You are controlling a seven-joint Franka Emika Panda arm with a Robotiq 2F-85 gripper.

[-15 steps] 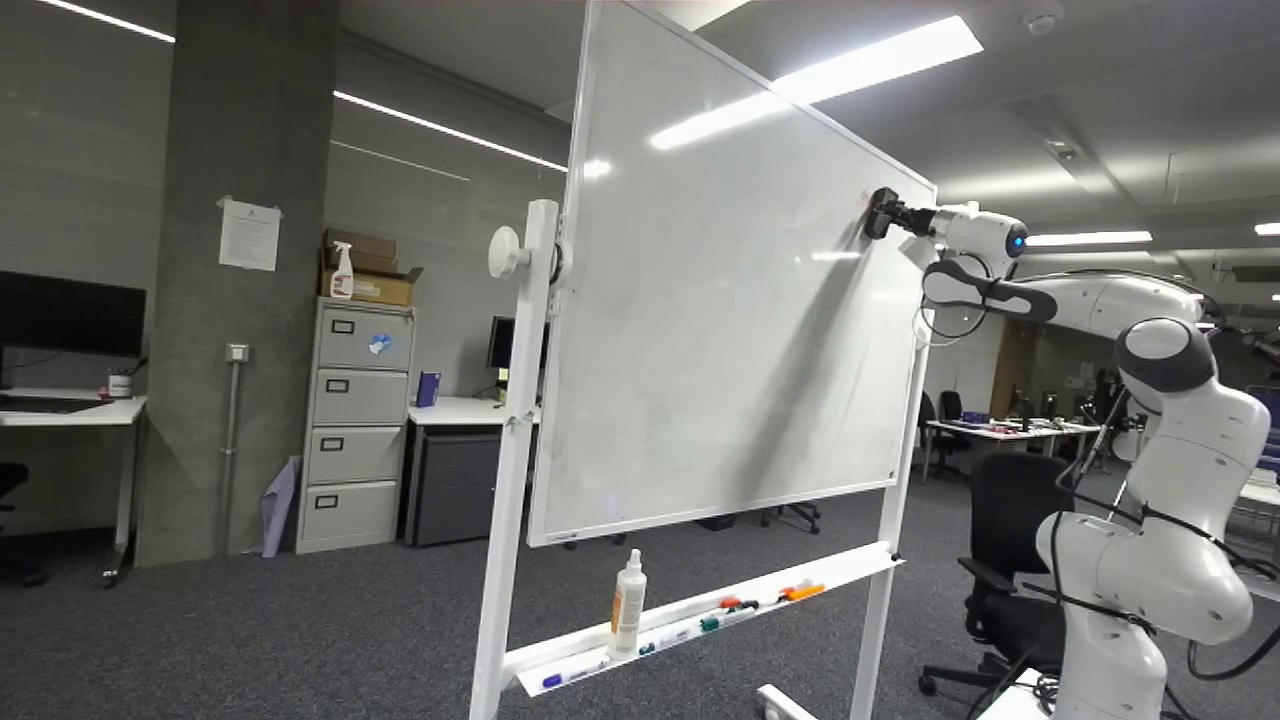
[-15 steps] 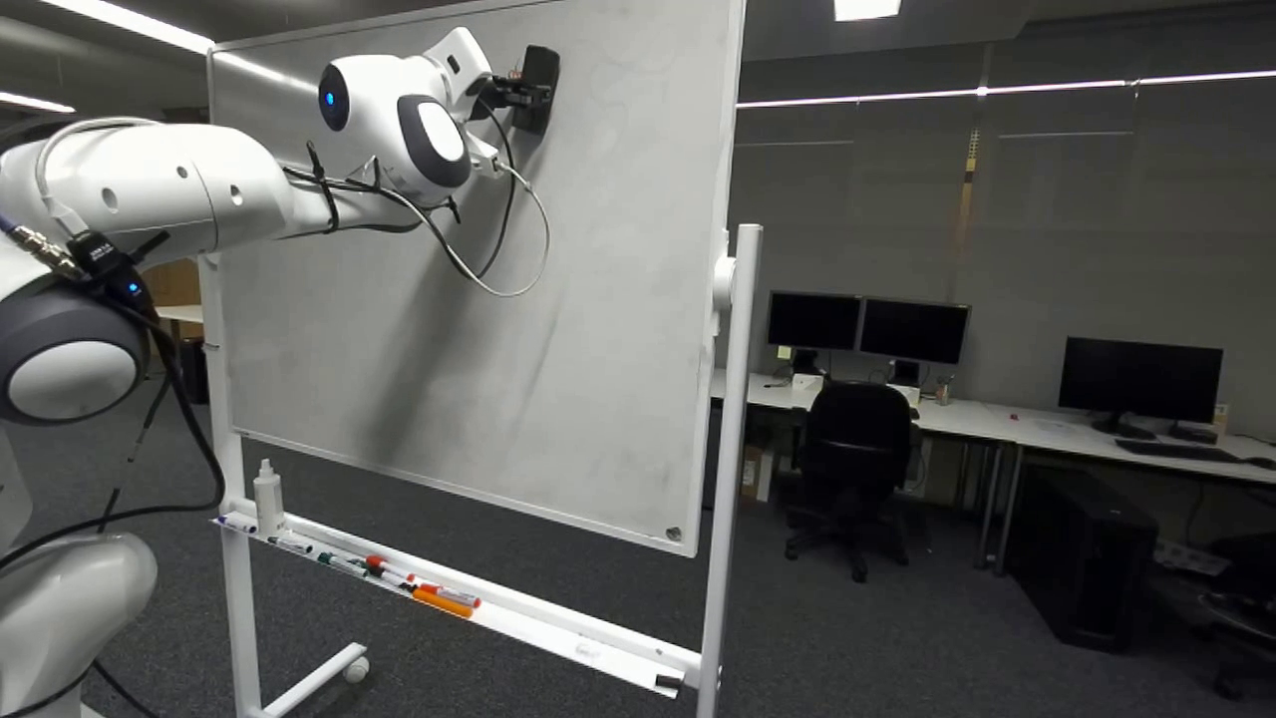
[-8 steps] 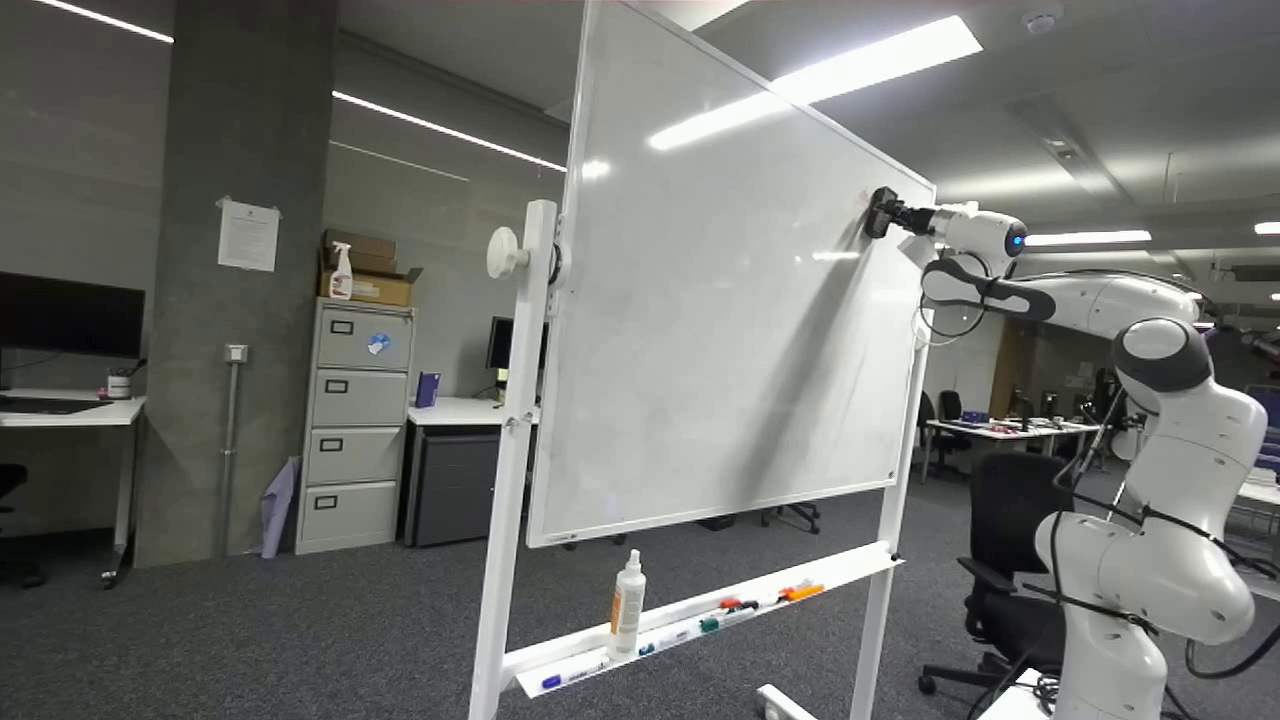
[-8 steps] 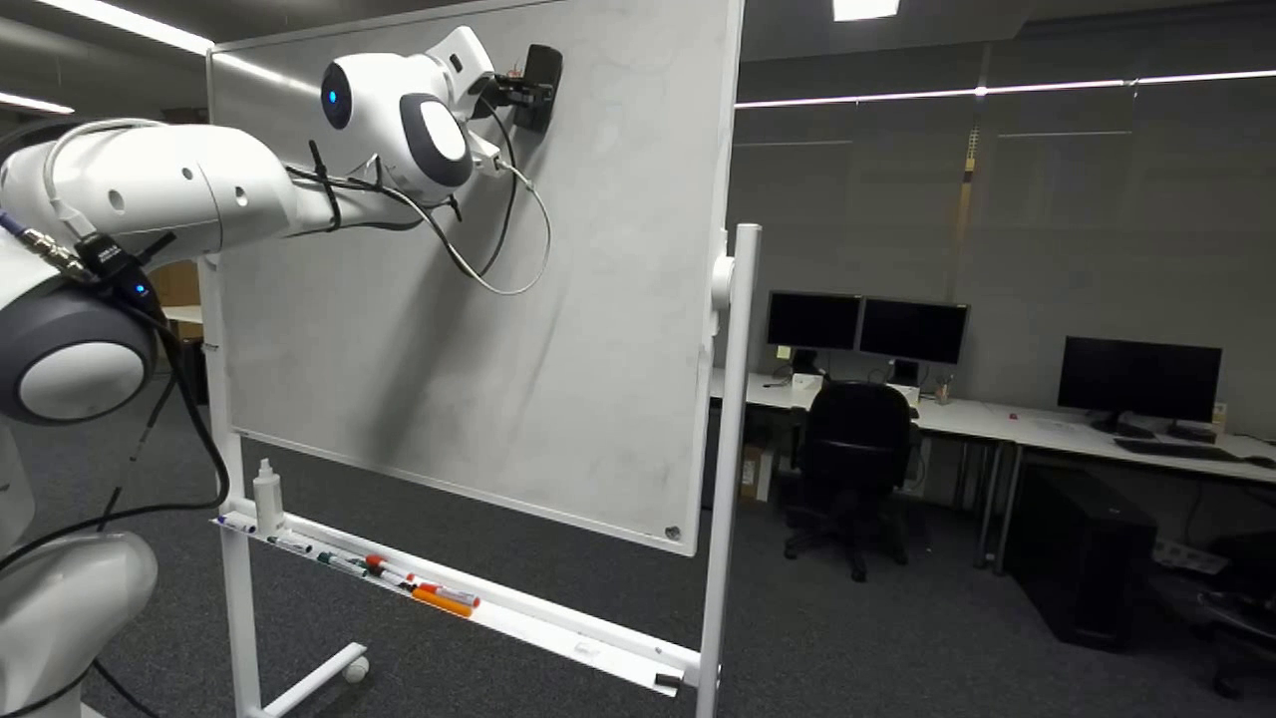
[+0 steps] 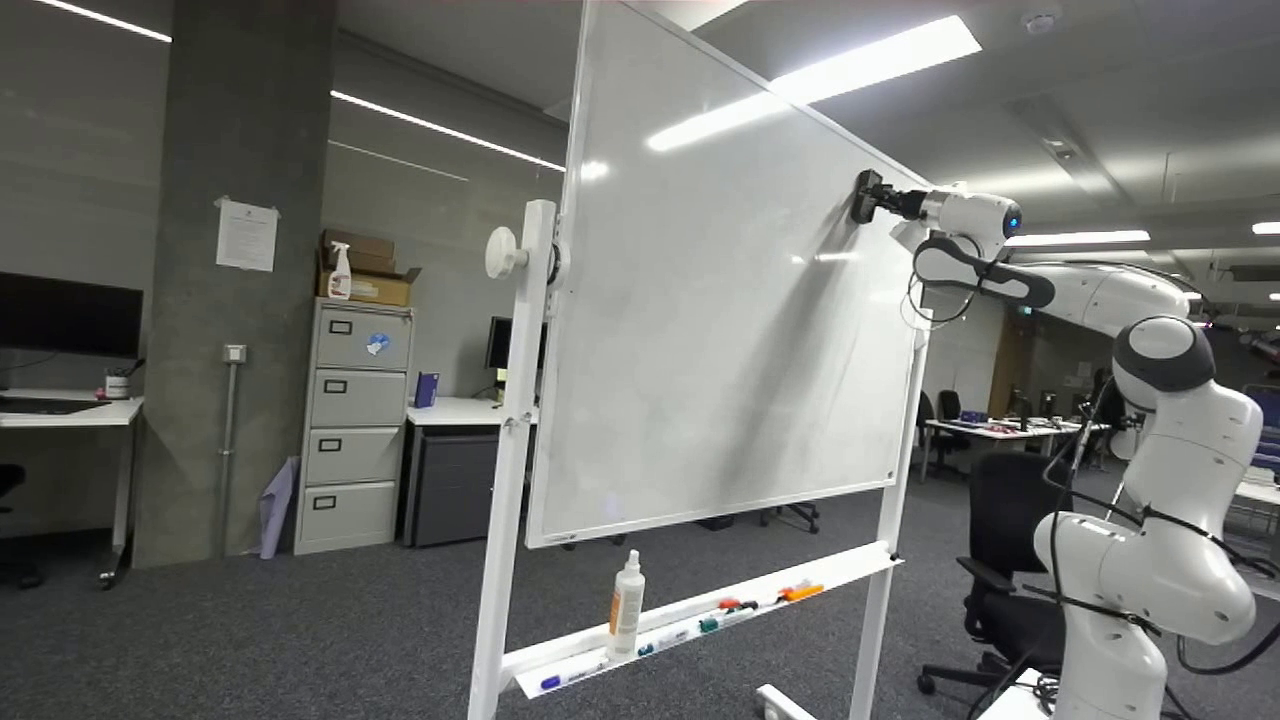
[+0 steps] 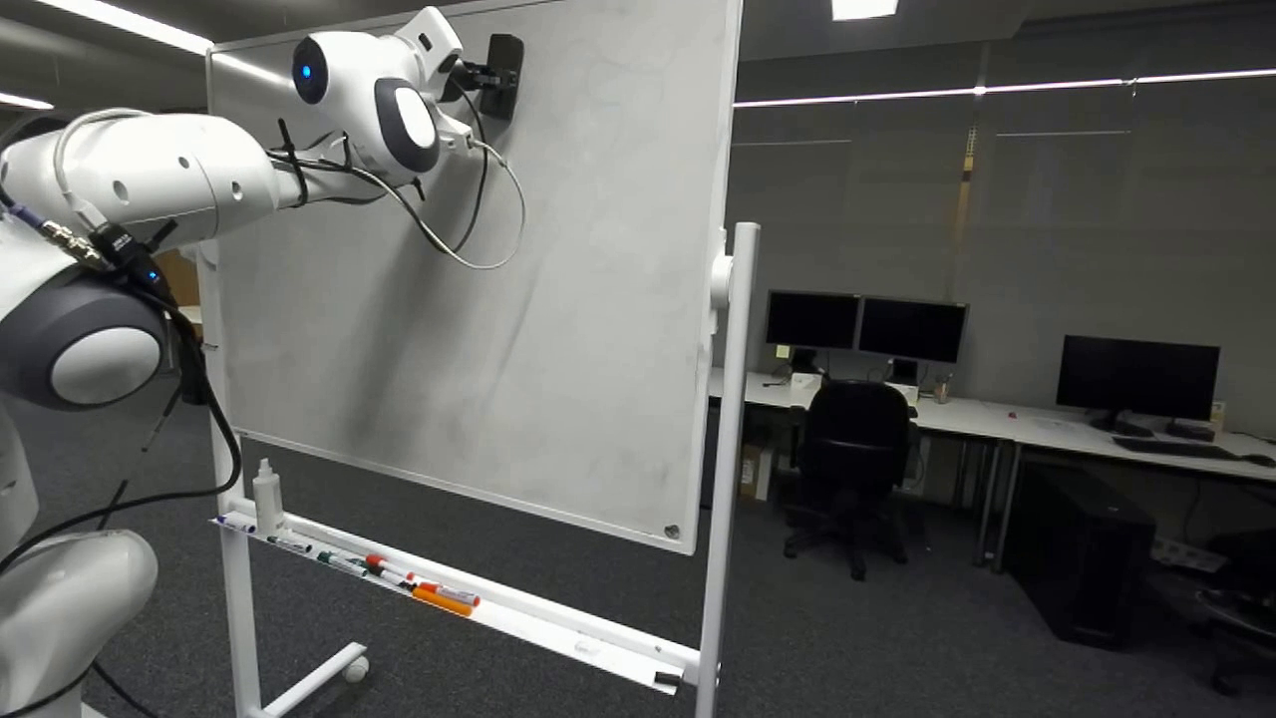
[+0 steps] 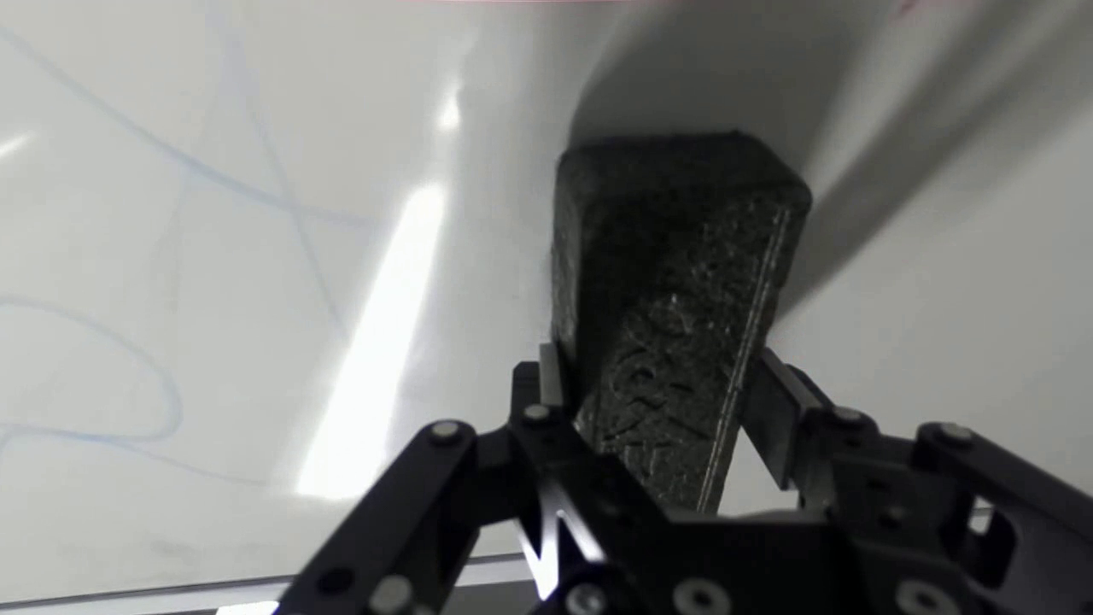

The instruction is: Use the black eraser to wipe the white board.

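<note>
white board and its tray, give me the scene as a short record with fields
white board: faint blue lines in the wrist view
gripper: closed on the black eraser
eraser position: board's upper part in both exterior views
eraser contact: likely touching the board, not certain
tray: below the board, holding an upright white bottle and several markers lying down

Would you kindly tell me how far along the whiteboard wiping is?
Done: the gripper has the black eraser clasped. In hand: it holds the eraser up at the white board, near the top; contact is unclear. Left: the wrist view shows faint blue lines beside the eraser, so more wiping seems needed.
</note>
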